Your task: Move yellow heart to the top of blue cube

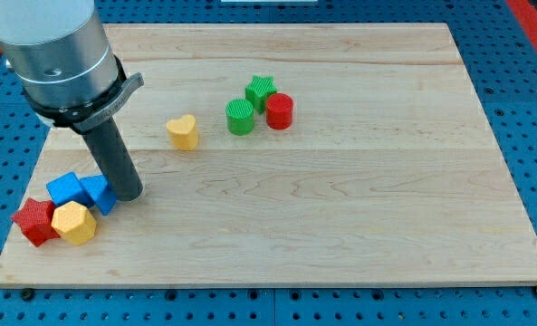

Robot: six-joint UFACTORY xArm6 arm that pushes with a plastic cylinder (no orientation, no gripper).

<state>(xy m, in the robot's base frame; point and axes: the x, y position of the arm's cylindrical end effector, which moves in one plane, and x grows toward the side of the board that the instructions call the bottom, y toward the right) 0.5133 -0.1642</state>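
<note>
I am moving my tip (129,196), a bare rod gripping nothing, beside the blue triangular block; next I am rounding behind the untouched yellow heart (183,131).

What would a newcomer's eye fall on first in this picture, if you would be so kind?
First, the big silver arm housing at the view's upper left, its dark rod ending with my tip beside the blue triangular block in a cluster with the blue cube, a red star-shaped block and a yellow hexagonal block. The yellow heart sits alone in the left part of the board.
</note>
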